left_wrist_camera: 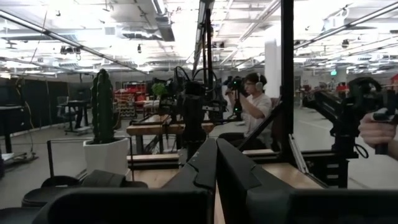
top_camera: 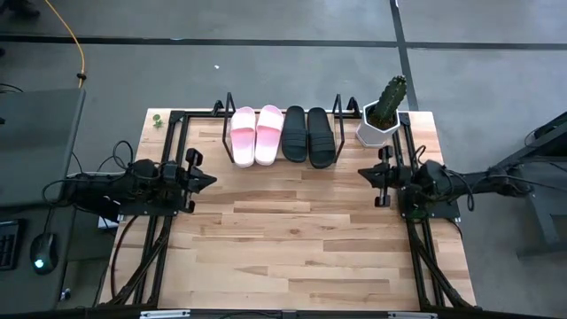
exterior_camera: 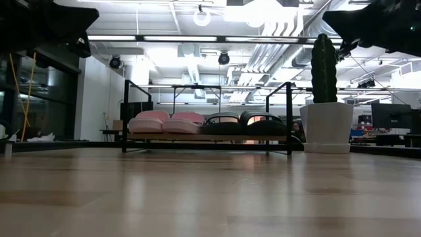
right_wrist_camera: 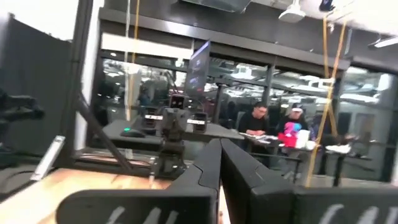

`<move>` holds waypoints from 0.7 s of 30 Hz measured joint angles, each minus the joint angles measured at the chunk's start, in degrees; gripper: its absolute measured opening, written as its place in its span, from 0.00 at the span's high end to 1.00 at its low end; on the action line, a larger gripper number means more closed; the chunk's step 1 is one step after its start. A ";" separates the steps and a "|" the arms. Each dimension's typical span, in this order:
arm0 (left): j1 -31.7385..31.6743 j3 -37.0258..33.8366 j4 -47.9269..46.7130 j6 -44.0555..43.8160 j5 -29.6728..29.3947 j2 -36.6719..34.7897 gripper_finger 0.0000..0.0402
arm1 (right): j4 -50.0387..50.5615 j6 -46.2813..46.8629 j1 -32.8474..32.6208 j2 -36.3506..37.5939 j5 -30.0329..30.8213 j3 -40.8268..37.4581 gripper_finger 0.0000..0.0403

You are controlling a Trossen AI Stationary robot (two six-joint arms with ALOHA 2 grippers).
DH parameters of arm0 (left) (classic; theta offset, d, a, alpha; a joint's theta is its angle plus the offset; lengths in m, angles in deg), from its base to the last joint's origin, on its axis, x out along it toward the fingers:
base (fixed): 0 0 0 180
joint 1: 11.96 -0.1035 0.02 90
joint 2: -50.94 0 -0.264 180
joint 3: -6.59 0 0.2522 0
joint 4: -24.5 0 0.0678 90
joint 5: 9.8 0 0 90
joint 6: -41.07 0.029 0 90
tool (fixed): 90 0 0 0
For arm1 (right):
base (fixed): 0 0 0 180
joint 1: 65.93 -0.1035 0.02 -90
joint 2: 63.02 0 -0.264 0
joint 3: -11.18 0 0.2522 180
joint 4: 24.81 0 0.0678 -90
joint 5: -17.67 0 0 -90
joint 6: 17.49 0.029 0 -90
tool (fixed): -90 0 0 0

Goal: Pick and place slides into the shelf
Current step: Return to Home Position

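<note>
Pink and black, the four slides are lying in one row on the shelf (top_camera: 219,113) at the far edge of the table (top_camera: 292,248). The two pink slides (top_camera: 255,136) are sitting on the left, the two black slides (top_camera: 306,135) right beside them. A white pot (top_camera: 376,131) with a cactus (top_camera: 390,96) is standing just beside the shelf's right end.

The overhead camera is giving me that left-to-right order at a glance. The table-level camera is adding what the overhead one is hiding: the slides are resting on a light wooden board (exterior_camera: 204,137), raised off the table between black wire loops (exterior_camera: 125,112) at both ends.

My left fingers (top_camera: 205,180) are hanging above the table's left side, pointing toward the middle, well apart from the shelf. My right fingers (top_camera: 365,173) are facing them from the right side, near the pot but not touching it. From above I am making out only a dark point on each arm. My wrist cameras are settling it: on both arms the two fingers are pressing together at the tips, holding nothing and touching nothing.

My left wrist camera is also catching the pot and cactus, my right arm (left_wrist_camera: 193,118) across the table, a person (left_wrist_camera: 254,102) in headphones beyond it, and a hand (left_wrist_camera: 378,129) at the edge. My right wrist camera is showing my left arm (right_wrist_camera: 171,137) opposite and people (right_wrist_camera: 256,121) sitting at desks behind it.
</note>
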 joint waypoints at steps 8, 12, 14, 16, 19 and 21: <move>0.00 0.00 -2.26 1.42 -0.15 0.00 1.00 | 4.15 6.70 7.44 -0.10 -7.55 0.00 1.00; -0.01 0.00 -4.19 1.78 -2.20 0.00 1.00 | 7.83 10.00 8.71 -0.08 -8.62 0.00 1.00; -0.02 0.00 -5.36 2.52 -3.17 0.00 1.00 | 10.28 10.49 8.68 -0.11 -8.36 0.00 1.00; -0.02 0.00 -6.36 3.01 -3.17 0.00 1.00 | 10.82 10.13 8.68 -0.10 -8.35 0.00 1.00; -0.02 0.00 -7.21 2.95 -3.75 0.00 1.00 | 10.54 10.05 8.68 -0.03 -8.29 -0.02 1.00; -0.02 0.00 -8.35 2.74 -4.43 0.00 1.00 | 10.68 10.05 8.68 -0.05 -8.26 -0.02 1.00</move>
